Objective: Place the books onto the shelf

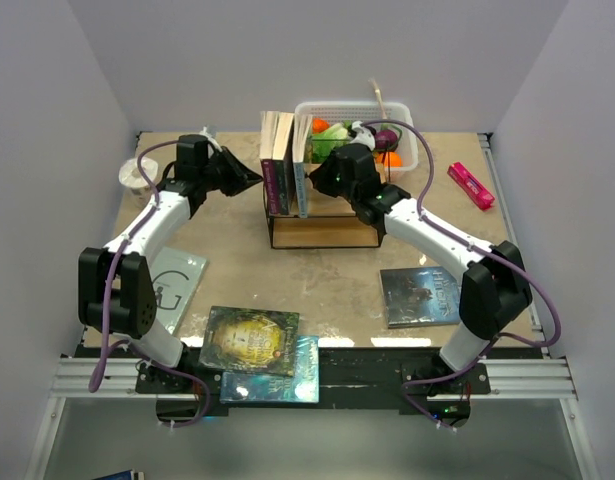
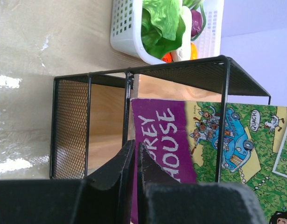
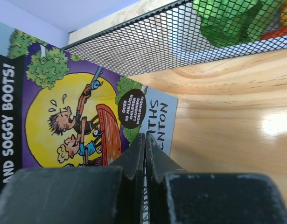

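Your left gripper (image 2: 135,145): jaws closed, empty, just outside left end of black wire-frame wooden-board shelf (image 1: 332,233). Your right gripper (image 3: 144,140): jaws closed, empty, beside upright thin paperbacks (image 1: 284,165) in shelf.

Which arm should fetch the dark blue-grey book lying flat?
Likely the right arm: the dark blue-grey book lies beside its forearm, while the left gripper sits beyond the shelf, on its other side.

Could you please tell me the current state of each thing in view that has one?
left gripper: shut, beside the purple book.
right gripper: shut, beside the shelved books.
shelved books: upright at the shelf's left end.
shelf: right part unfilled.
green-gold book: flat, atop the teal book.
blue-grey book: flat on the table.
pale grey book: flat on the table.
basket: holding vegetables.
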